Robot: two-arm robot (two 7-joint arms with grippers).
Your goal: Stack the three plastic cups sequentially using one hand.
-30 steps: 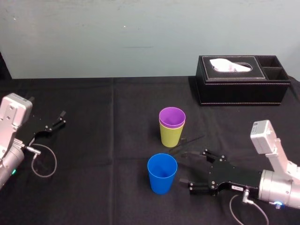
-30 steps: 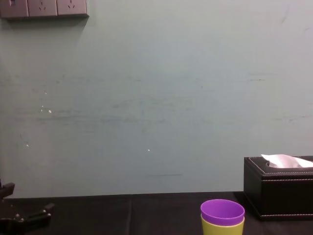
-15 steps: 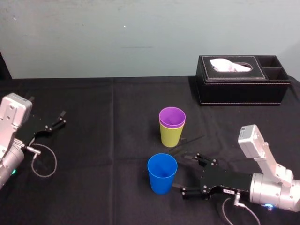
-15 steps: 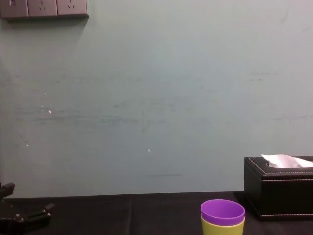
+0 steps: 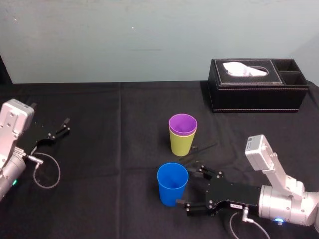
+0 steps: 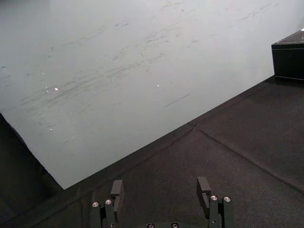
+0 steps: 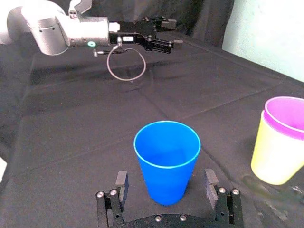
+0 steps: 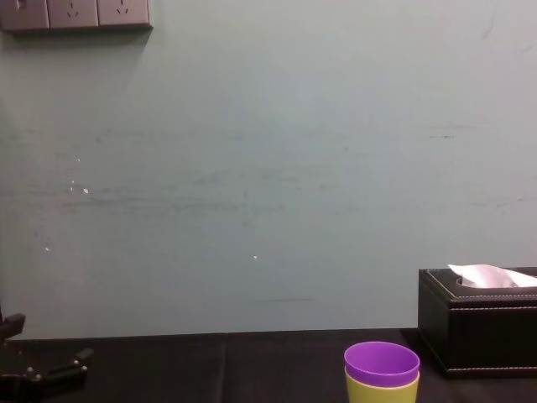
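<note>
Black cloth is covering the worktop point(image 5: 124, 99), which is carrying everything; a black tissue box point(image 5: 256, 92) is sitting at its far right, well apart from the cups and playing no part; near the middle the lime-green cup point(image 5: 182, 145) is standing upright with the purple cup point(image 5: 183, 123) sitting nested inside it, only the purple rim showing above the green one, so the first stacking step is looking done; the blue cup point(image 5: 172, 185) is standing upright and alone, nearer the robot than the pair and apart from it, so it is the one piece left to move; the right gripper point(image 5: 186, 185) is lying low over the cloth on the blue cup's right side, its fingers spread and reaching past the cup's lower wall, with a gap showing on each side in the right wrist view, so it is pinching nothing yet; what is remaining, as I judge it, is closing on the blue cup, lifting it and lowering it into the purple one; the left gripper point(image 5: 64, 125) is resting parked at the worktop's far left, fingers spread, holding nothing.
</note>
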